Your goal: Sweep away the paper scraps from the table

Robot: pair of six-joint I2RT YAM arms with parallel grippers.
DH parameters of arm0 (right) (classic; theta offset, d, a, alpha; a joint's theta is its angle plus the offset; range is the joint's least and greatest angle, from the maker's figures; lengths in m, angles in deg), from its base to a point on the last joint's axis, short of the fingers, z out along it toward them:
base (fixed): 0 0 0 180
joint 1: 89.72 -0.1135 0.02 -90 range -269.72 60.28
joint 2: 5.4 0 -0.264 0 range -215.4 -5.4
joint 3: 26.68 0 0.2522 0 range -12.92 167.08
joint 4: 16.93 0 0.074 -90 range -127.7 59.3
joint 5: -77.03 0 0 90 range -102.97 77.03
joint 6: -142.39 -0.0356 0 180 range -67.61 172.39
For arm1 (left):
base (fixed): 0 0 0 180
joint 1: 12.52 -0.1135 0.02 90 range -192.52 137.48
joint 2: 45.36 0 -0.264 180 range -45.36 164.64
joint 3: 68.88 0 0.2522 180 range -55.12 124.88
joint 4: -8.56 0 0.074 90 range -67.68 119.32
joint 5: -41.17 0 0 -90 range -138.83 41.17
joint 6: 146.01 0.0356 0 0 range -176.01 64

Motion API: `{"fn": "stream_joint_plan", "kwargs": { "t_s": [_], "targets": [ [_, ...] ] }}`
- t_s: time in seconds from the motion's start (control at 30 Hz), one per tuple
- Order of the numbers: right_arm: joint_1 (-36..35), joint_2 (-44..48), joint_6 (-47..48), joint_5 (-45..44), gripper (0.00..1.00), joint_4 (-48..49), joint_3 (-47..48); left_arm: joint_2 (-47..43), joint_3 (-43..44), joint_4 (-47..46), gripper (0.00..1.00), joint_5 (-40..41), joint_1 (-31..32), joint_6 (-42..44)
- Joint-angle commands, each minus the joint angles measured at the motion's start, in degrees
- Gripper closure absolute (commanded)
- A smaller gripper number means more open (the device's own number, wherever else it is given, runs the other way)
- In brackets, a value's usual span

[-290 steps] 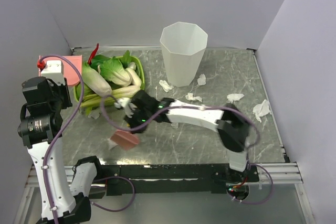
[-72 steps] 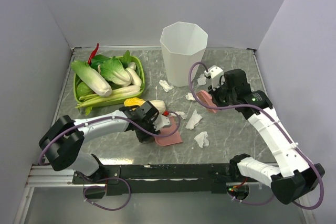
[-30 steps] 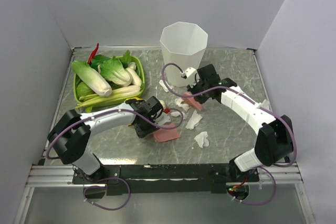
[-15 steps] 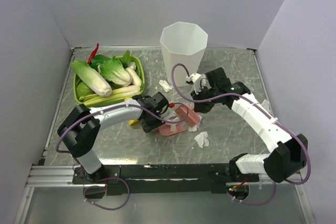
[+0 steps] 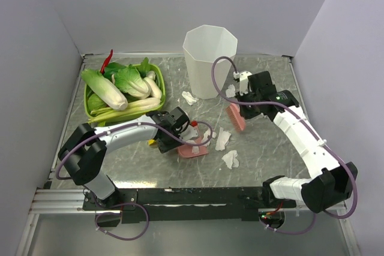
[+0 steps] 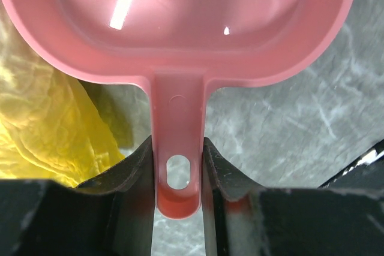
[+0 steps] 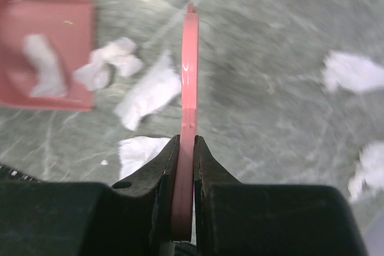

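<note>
Jaws pinch dustpan handle (image 6: 179,125) (left) and brush (image 7: 189,82) (right).

Dustpan (image 6: 180,28): pink plastic, smooth, glossy, with bright highlights.
Table (image 5: 258,148): grey marble-patterned slab, smooth, faint sheen; dull metal rim.
Paper scraps (image 5: 230,159): white, crumpled, matt tissue.
Bin (image 5: 209,58), top centre: white faceted plastic, satin.
Brush (image 7: 189,76): pink, blurred, probably plastic.
Tray (image 5: 89,107), upper left: green plastic.

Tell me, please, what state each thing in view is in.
Left pincer: shut on the dustpan.
Right pincer: shut on the brush.
Dustpan: on the table, one scrap inside.
Paper scraps: mostly loose on the table.
Bin: upright, open-topped.
Green tray: filled with vegetables.
</note>
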Motion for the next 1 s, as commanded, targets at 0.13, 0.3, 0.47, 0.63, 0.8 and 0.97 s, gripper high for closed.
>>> {"fn": "stream_joint_plan", "kwargs": {
  "t_s": [0.13, 0.3, 0.47, 0.63, 0.8, 0.97],
  "targets": [
    [1.9, -3.9, -7.6, -3.4, 1.00, 0.8, -2.6, 1.0, 3.6, 3.2, 0.99, 1.2, 2.2, 4.3],
    [1.7, -8.4, -12.9, 7.6, 1.00, 2.4, -2.9, 3.0, 5.0, 2.7, 0.99, 1.2, 3.7, 3.1],
    [0.6, -10.6, -16.0, 23.9, 1.00, 4.6, -0.5, 5.2, 7.5, 2.1, 0.99, 1.4, 4.6, 2.0],
    [0.2, -8.3, -17.0, 28.2, 1.00, 5.7, -0.9, 6.0, 9.4, 1.8, 0.99, 0.8, 4.6, 1.1],
    [0.5, -3.0, -12.7, 24.0, 1.00, 2.8, -1.6, 2.7, 5.4, -2.1, 0.99, 0.6, 4.6, 0.4],
    [0.5, 1.8, -8.2, 22.0, 1.00, -0.9, -1.2, -2.0, 0.7, -6.4, 0.99, 1.2, 4.5, 0.7]
  ]
}}
